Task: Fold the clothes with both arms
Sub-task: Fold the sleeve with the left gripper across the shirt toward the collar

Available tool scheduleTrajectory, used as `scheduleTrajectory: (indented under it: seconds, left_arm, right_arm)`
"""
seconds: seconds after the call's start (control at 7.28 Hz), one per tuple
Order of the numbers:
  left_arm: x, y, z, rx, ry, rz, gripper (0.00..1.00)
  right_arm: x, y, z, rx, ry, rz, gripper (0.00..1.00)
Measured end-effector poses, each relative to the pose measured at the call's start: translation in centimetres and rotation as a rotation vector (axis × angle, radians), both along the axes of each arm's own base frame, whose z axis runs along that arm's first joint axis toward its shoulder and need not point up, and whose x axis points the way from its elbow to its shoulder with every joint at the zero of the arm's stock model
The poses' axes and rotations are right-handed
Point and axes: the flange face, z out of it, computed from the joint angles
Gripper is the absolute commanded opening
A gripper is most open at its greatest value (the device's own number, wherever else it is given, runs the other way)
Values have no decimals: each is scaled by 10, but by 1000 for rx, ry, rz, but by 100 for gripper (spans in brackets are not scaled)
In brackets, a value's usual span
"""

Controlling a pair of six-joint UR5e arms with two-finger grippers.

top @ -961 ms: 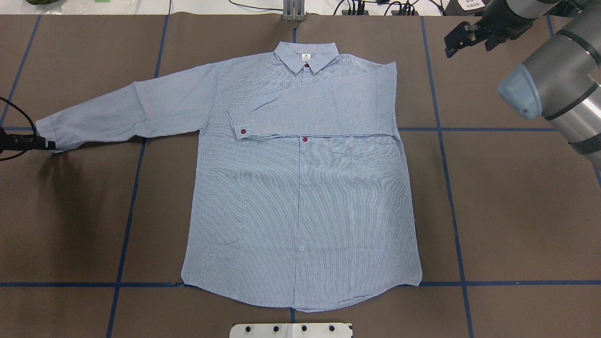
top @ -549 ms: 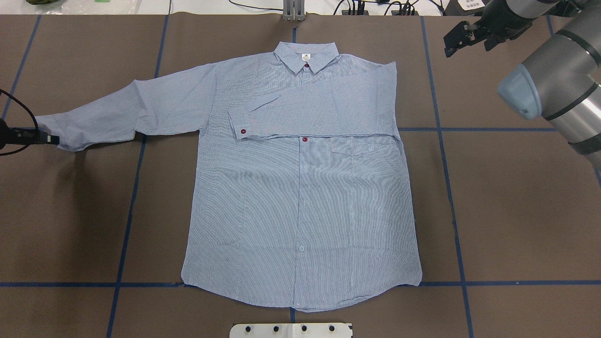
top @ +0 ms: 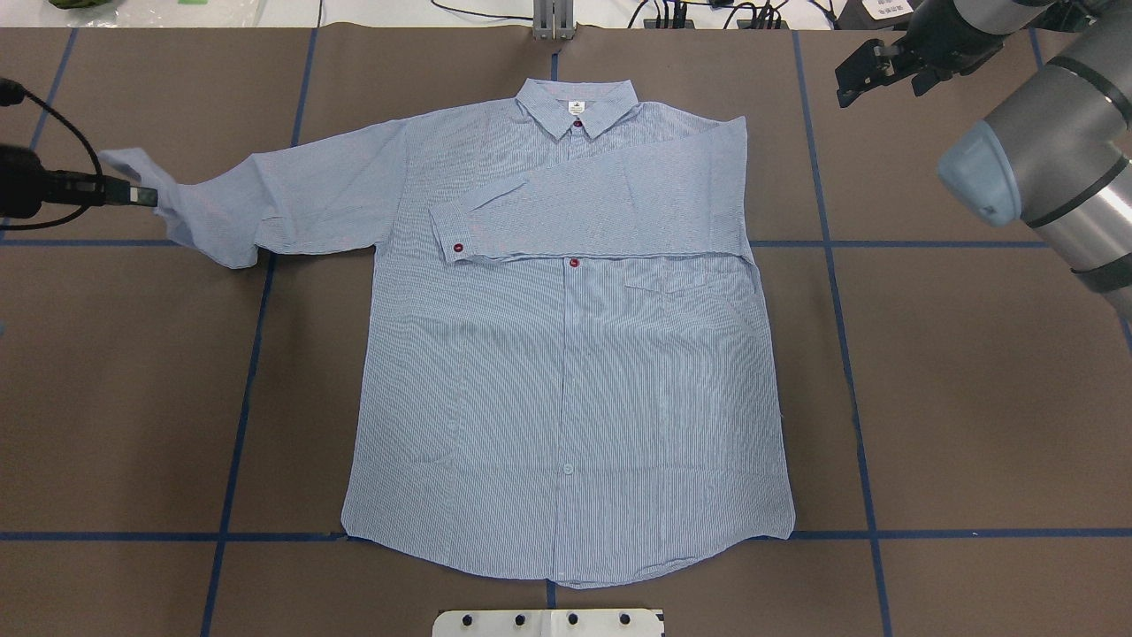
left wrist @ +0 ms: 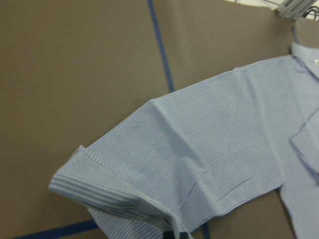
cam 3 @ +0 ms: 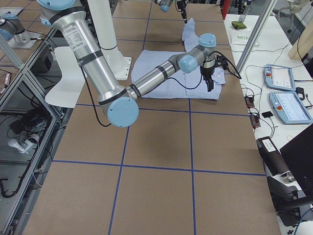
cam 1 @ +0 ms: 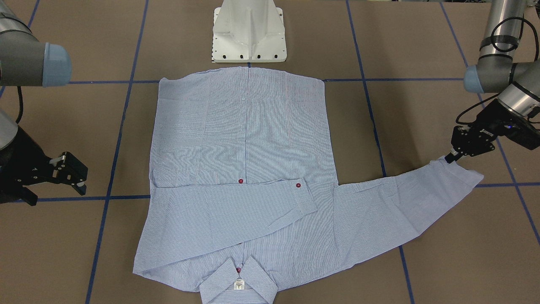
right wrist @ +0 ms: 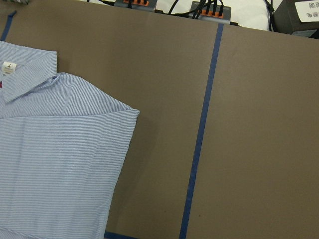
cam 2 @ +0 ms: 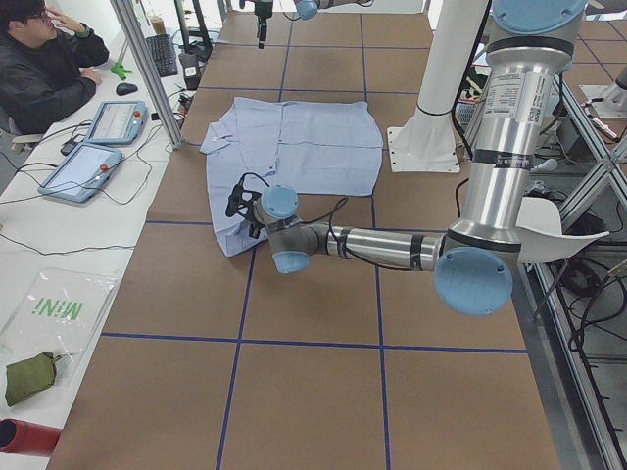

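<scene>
So the shirt (top: pixel 566 398) is laid face up in the middle of the brown worktop (top: pixel 973 398), hem toward the robot's white base (cam 1: pixel 249 29) and collar (top: pixel 577 106) pointing away from it. It's a long-sleeved button-up in really fine light blue and white stripes, pretty smooth over the body with a curved hem. One sleeve is already folded flat across the chest, its cuff (top: pixel 451 241) reaching well past the button strip. There's a red button on that cuff, another at the collar and one more on the front just under the folded sleeve, plus a pale one lower down (top: pixel 567 469). The chest pocket (top: pixel 672 281) peeks out right below the folded sleeve. The other sleeve (top: pixel 292 199) sticks straight out to the robot's left, and its end is lifted off the worktop and bunched up a bit. The left hand (top: pixel 146 195) is pinched closed on the cloth there. The right hand (top: pixel 851 84) hangs over bare worktop off the shirt's far right corner, fingers spread wide, touching nothing. As for writing, the collar has a small white label (top: pixel 576 107) with a dark mark on it, too tiny to read. There's white lettering on the side of the left hand that I can't make out either. The only thing I can read is on a clear plastic bag (cam 2: pixel 49 313) on the white side table — green letters that look like "MINI".
</scene>
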Motion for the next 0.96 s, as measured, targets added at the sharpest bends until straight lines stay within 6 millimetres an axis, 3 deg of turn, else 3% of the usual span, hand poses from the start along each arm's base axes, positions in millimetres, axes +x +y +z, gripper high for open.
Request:
scheduleTrajectory:
  seconds: [0.27,0.41,0.69,0.96]
  left_arm:
    - [38,-35,-120,2,13,19,0]
    - [68,-38,-162,-4,36,35,0]
    - [149,-33,-225,-45,95,39,0]
    - [228,-27,-271,-81,130,26,0]
  right_arm:
    - [0,0,-1,-1,-2,4,100]
    - [1,1,-2,-4,-4,9,100]
    - [1,3,-5,-10,-11,19,100]
    - [1,6,-7,-9,-16,22,100]
